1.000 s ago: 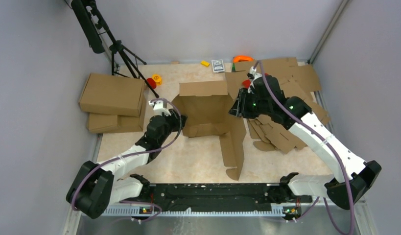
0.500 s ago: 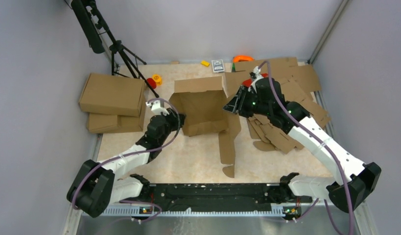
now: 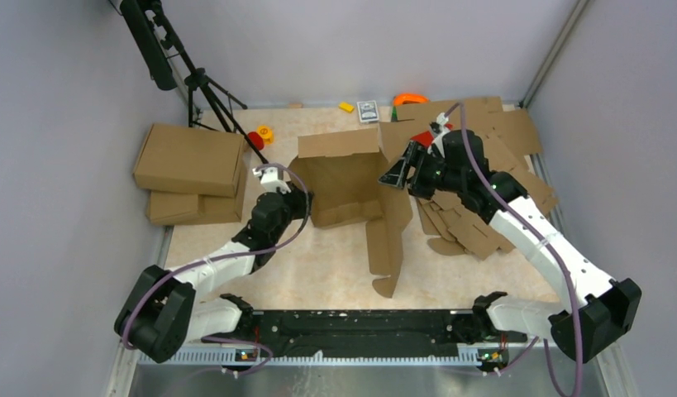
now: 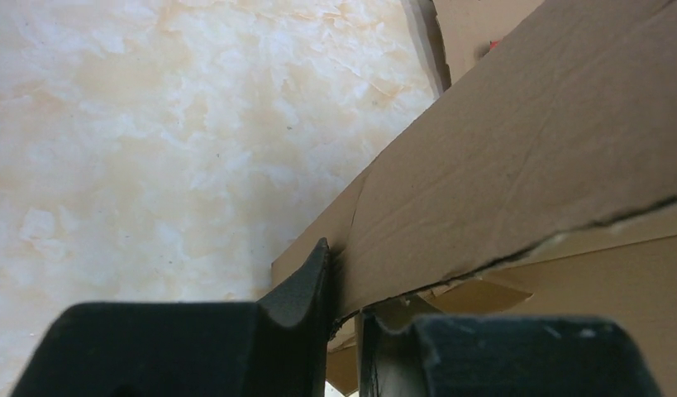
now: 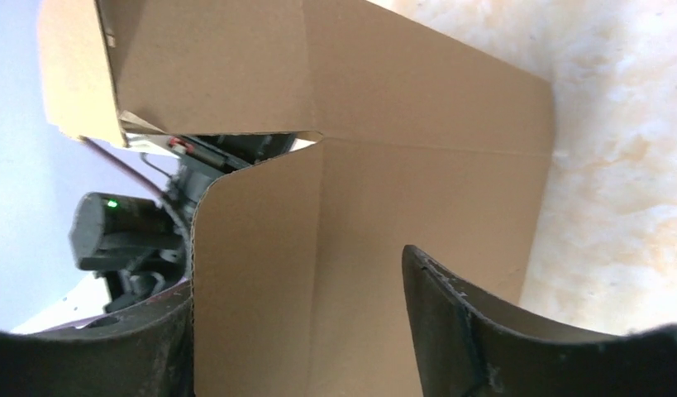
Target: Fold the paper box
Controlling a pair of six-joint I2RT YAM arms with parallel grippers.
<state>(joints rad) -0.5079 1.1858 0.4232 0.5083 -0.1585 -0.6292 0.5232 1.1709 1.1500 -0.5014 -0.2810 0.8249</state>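
Step in hand: raising the walls. The paper box [image 3: 343,178] sits mid-frame on the bench [image 3: 318,277], half-erected. One flap stands along its upper edge, and a long panel on its right side stands on edge, running toward the bottom of the frame.

Left hand [image 4: 345,285] is nearly closed, pinching the edge of the box's left wall. Right hand [image 5: 297,281] is spread wide at the right wall with cardboard in front of its jaws, and I see no grip.

Next, my read: left anchors the box, right swings the loose panel in and tucks it. The risk is the box sliding.
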